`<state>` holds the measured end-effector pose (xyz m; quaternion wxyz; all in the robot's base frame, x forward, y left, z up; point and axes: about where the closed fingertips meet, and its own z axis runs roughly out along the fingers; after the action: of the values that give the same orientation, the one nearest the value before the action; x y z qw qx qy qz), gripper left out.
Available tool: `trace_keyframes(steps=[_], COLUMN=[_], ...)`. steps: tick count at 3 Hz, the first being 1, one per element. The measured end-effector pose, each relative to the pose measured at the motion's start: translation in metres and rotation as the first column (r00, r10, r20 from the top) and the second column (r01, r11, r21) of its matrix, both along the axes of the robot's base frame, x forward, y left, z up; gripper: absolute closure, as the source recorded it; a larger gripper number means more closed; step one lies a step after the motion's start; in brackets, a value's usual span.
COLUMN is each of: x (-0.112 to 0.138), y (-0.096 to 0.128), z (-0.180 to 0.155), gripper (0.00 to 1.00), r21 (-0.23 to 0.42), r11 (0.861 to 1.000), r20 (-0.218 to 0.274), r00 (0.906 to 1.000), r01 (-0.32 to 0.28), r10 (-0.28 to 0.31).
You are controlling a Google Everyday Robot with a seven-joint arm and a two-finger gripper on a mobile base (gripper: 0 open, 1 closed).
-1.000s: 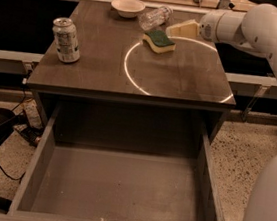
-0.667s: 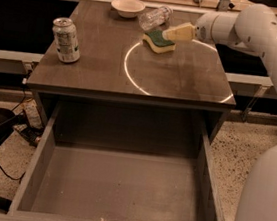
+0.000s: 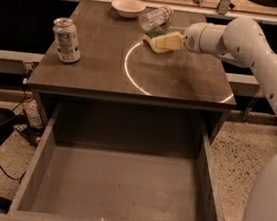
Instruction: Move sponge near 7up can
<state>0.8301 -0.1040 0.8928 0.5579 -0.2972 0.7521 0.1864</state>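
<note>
The sponge (image 3: 152,35), pale yellow with a dark green top, lies on the dark table (image 3: 98,72) at the back right, just in front of a clear plastic bottle. My gripper (image 3: 163,41) reaches in from the right and is close to the sponge, but still above the table and not yet on it. The 7up can (image 3: 66,39), silver-white with green markings, stands upright near the table's left edge, well to the left of the sponge.
A clear plastic bottle (image 3: 156,17) lies on its side behind the sponge. A pale bowl (image 3: 128,6) sits at the table's back edge. A wide drawer (image 3: 119,185) stands open below the table's front. Cables lie on the floor at left.
My gripper has moved left and down toward the sponge. The sponge and the can sit about where they were.
</note>
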Motion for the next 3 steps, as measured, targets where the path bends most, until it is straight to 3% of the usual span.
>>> trace_keyframes(steps=[1,3], x=[0.001,0.016], y=[0.022,0.049], z=[-0.013,-0.043], gripper=[0.0,0.01], r21=[0.046,-0.047], r11=[0.999,0.999], r20=[-0.018,-0.027], r00=[0.9995,0.9994], r01=[-0.025,-0.021], r10=[0.026,0.02])
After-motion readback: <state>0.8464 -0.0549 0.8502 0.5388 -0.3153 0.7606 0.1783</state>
